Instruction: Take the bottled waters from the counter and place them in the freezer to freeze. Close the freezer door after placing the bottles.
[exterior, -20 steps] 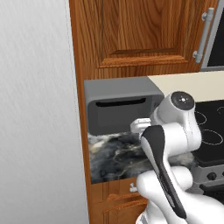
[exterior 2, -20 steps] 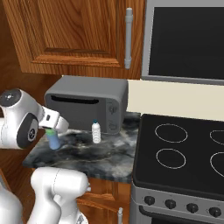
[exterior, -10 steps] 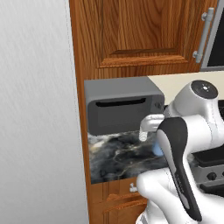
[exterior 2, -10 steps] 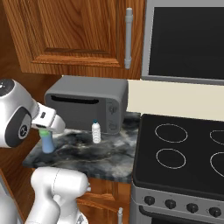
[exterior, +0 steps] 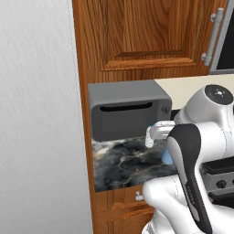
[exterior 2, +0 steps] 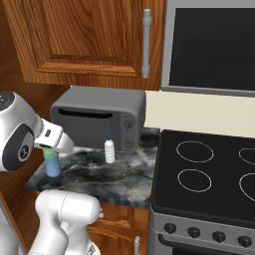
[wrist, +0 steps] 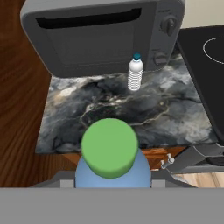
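Note:
My gripper (exterior 2: 51, 152) is shut on the blue-tinted bottled water (exterior 2: 52, 165), gripping it just below its green cap (wrist: 109, 147). It holds this bottle upright near the front left corner of the dark marble counter (exterior 2: 104, 175). The whitish ribbed bottle (exterior 2: 109, 150) stands free on the counter in front of the microwave, also seen further off in the hand view (wrist: 135, 74). In the left base view only a sliver of the blue bottle (exterior: 167, 157) shows behind my arm. A tall silver-grey face of the freezer (exterior: 39, 119) stands at the left; the freezer door is not distinguishable.
A grey boxy microwave (exterior 2: 98, 117) sits at the back of the counter. A black stovetop (exterior 2: 209, 174) with ring burners adjoins the counter on the right. Wooden cabinets (exterior 2: 84, 40) hang above and wooden drawers (exterior: 121, 205) lie below the slab.
My hand has carried the blue bottle left and toward the counter's front edge. The upper arm has swung right in the left base view. The whitish bottle has stayed put.

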Controlling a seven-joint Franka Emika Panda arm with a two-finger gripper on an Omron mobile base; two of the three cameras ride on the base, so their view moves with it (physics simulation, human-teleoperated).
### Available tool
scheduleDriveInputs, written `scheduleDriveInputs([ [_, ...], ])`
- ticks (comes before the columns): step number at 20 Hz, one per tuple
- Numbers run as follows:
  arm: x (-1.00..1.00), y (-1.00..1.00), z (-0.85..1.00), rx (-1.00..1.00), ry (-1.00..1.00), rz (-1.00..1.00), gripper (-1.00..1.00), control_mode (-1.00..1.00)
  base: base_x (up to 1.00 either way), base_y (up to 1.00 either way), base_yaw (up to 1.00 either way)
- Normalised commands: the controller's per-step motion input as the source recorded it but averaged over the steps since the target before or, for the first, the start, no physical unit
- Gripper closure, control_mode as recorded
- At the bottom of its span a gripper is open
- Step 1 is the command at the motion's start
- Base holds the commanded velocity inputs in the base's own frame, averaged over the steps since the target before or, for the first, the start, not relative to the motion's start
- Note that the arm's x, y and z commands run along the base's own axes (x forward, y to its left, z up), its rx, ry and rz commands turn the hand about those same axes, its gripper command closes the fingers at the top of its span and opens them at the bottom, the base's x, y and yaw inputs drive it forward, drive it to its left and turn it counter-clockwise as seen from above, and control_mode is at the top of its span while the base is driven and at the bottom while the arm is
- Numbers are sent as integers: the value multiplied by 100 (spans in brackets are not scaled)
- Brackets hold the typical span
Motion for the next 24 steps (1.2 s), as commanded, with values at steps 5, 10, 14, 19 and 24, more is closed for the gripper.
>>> scheduleDriveInputs([
  [5,0,0,0,0,0,0,100,-100,0,0,0],
  [10,-9,0,0,0,0,0,100,100,-13,0,0],
  [14,0,0,0,0,0,0,100,100,-40,0,0],
  [19,0,0,0,0,0,0,100,100,-64,0,-1],
  [24,0,0,0,0,0,0,100,100,-63,0,-1],
])
